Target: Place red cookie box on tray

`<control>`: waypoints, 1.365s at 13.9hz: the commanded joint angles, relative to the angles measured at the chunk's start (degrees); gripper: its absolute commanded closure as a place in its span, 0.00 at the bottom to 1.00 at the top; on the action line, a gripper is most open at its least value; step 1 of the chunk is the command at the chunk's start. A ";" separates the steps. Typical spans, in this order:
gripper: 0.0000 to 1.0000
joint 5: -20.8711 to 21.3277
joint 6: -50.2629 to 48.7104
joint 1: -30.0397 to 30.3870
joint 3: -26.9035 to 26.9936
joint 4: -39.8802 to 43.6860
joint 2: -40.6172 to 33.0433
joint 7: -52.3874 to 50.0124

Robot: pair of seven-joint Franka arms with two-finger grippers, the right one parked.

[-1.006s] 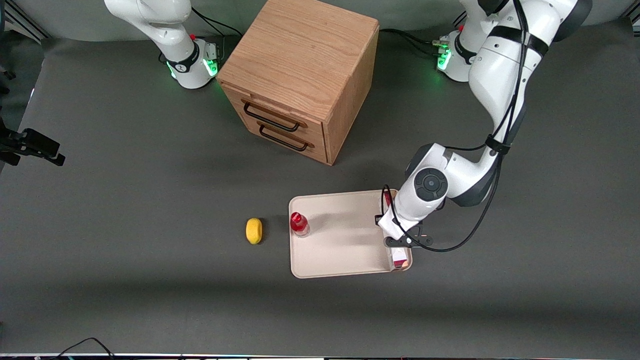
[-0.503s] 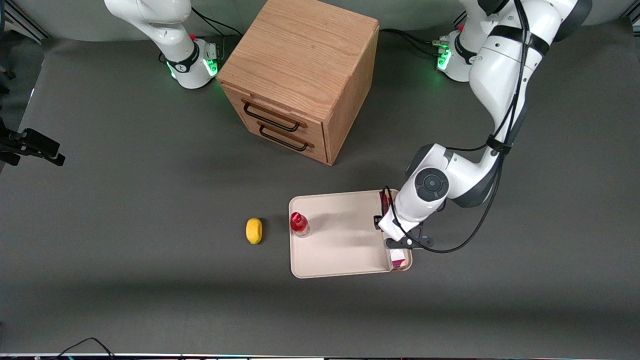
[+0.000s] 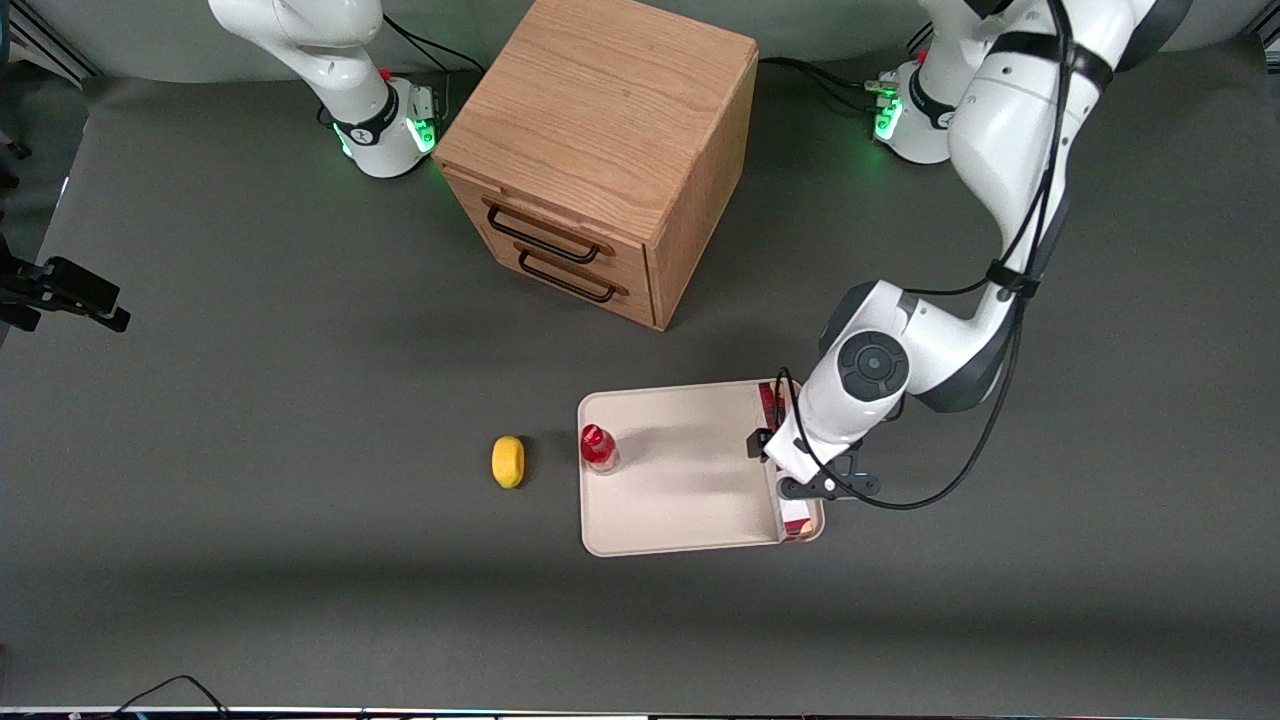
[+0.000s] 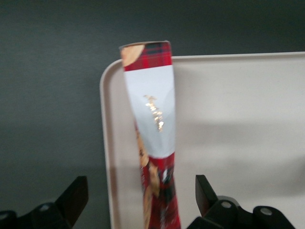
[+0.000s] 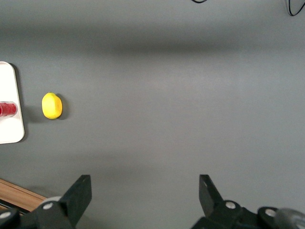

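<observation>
Jaws of the gripper (image 4: 138,202) stand wide apart, gripping nothing, poised over the red cookie box (image 4: 152,143), which lies along the tray (image 3: 680,480) edge toward the working arm's end of the worktop (image 3: 250,400).

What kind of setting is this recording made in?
Most likely a robot lab bench: a grey-matted table with bolted arm bases, props like a wooden drawer cabinet and a tray. The open hand hovers over the red cookie box on it.
</observation>
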 commanded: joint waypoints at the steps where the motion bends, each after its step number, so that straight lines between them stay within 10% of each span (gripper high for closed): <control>1: 0.00 0.15 -8.62 0.48 0.55 -1.23 -8.45 2.61; 10: 0.00 -7.67 -29.30 8.48 10.11 -3.85 -28.23 30.46; 19: 0.00 -11.02 -29.13 8.21 15.84 -9.78 -37.49 33.05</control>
